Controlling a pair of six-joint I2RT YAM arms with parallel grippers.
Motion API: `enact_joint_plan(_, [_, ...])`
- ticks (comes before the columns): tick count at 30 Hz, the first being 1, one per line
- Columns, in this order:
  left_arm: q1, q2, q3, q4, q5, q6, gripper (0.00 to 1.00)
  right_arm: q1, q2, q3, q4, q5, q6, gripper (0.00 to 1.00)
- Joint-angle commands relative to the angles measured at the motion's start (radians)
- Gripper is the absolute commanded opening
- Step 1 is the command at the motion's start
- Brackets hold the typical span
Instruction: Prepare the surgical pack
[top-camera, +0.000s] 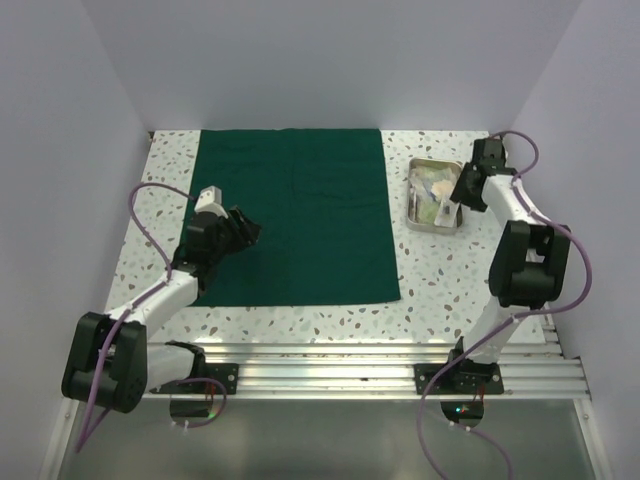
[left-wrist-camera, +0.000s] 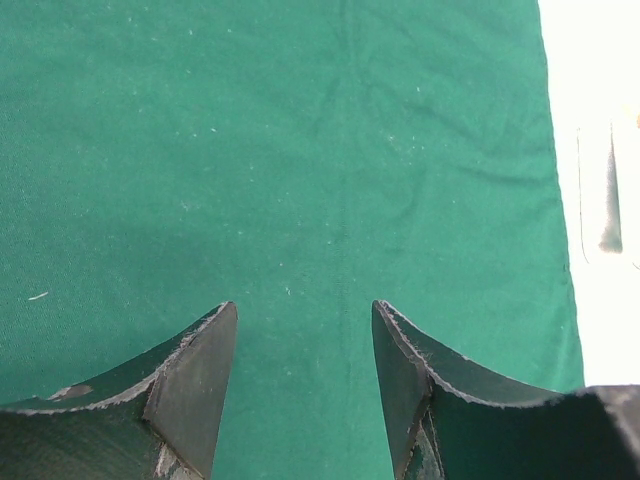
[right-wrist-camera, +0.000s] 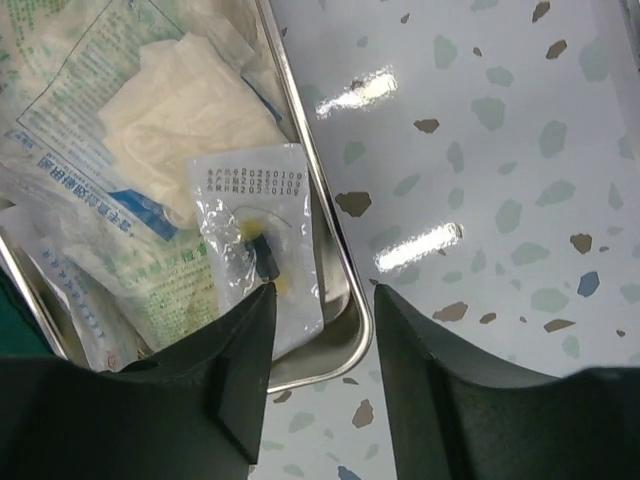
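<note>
The dark green cloth (top-camera: 290, 215) lies flat and spread on the table; it fills the left wrist view (left-wrist-camera: 300, 150). My left gripper (top-camera: 245, 228) hovers open and empty over its left part (left-wrist-camera: 305, 310). The small steel tray (top-camera: 425, 161) sits on the bare table right of the cloth, holding gauze pouches (right-wrist-camera: 185, 120) and a small clear pouch (right-wrist-camera: 260, 250) with a dark item. My right gripper (top-camera: 453, 206) is open, its jaws hovering above the tray's corner rim (right-wrist-camera: 330, 240), both fingers clear of it. No steel instruments show.
The speckled white table (top-camera: 480, 270) has bare strips round the cloth. White walls close in the back and both sides. The arms' rail (top-camera: 330, 365) runs along the near edge.
</note>
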Motion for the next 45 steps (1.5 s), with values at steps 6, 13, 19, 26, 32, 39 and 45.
enact_joint_plan(6, [-0.006, -0.025, -0.006, 0.063, -0.010, 0.028, 0.61, -0.007, 0.183, 0.204, -0.016, 0.017, -0.055, 0.44])
enact_joint_plan(13, [-0.006, -0.021, -0.006, 0.057, -0.019, 0.032, 0.61, -0.008, 0.271, 0.269, -0.019, 0.063, -0.057, 0.41])
enact_joint_plan(19, [-0.006, -0.012, -0.006, 0.063, -0.016, 0.032, 0.61, -0.015, 0.288, 0.263, -0.010, 0.050, -0.054, 0.36])
enact_joint_plan(26, [-0.006, -0.008, -0.008, 0.064, -0.011, 0.034, 0.61, -0.016, 0.314, 0.260, -0.002, 0.018, -0.051, 0.21])
enact_joint_plan(32, [-0.006, -0.011, -0.008, 0.063, -0.010, 0.035, 0.61, -0.019, 0.310, 0.254, -0.010, 0.009, -0.038, 0.04])
enact_joint_plan(39, [-0.006, -0.014, -0.012, 0.070, -0.004, 0.032, 0.61, -0.021, 0.221, 0.173, 0.007, -0.016, -0.026, 0.00])
enact_joint_plan(45, [-0.006, -0.026, -0.017, 0.067, -0.001, 0.034, 0.61, -0.022, 0.132, 0.105, 0.041, -0.074, 0.011, 0.00])
